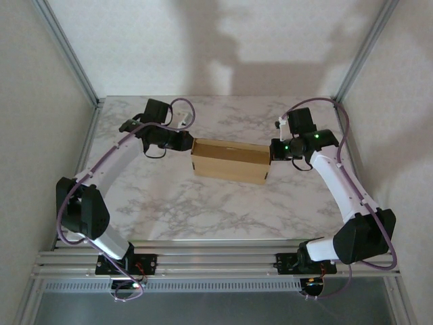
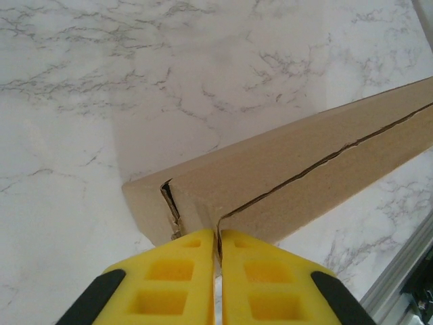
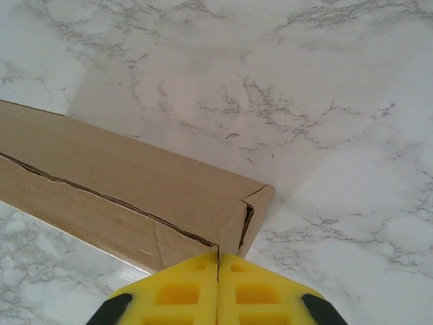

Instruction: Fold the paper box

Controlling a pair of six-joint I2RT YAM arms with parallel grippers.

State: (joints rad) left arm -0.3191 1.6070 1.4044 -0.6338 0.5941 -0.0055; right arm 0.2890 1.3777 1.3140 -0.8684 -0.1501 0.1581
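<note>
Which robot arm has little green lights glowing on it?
The right arm: two green lights glow near its wrist, by the paper box's end. The left arm's wrist looks plain black from above.

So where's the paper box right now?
In the top view, the paper box is held up above mid-table, between the left gripper and right gripper, one at each end.

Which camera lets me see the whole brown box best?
The top external view: the whole paper box shows, held up above the marble table. The left wrist view shows one end corner and a seam; the right wrist view shows the other end.
</note>
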